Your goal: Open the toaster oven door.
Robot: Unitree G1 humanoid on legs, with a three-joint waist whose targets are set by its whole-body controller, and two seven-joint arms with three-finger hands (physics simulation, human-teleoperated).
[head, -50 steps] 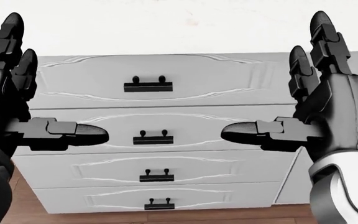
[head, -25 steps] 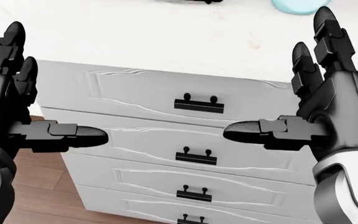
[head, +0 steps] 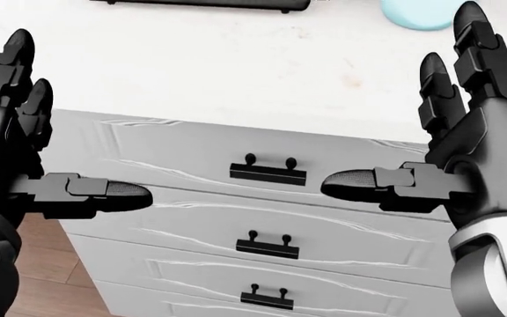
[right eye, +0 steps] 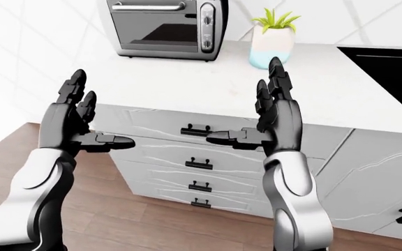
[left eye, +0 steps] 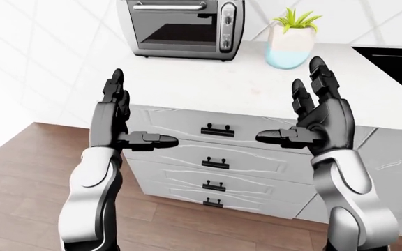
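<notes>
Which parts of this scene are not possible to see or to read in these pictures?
- Toaster oven: its top is cut by the upper edge in both eye views; the head view shows only its bottom edge.
- Its knobs: markings too small to read.
- Potted plant: the head view shows only its blue base.
- Lowest drawer: cut off at the bottom of the head view.
- Left hand and right hand cover the drawer edges.

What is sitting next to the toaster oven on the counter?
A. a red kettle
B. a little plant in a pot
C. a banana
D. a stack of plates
B. In the left-eye view a potted plant with green leaves stands on the white counter, just right of the toaster oven, whose door is shut.
</notes>
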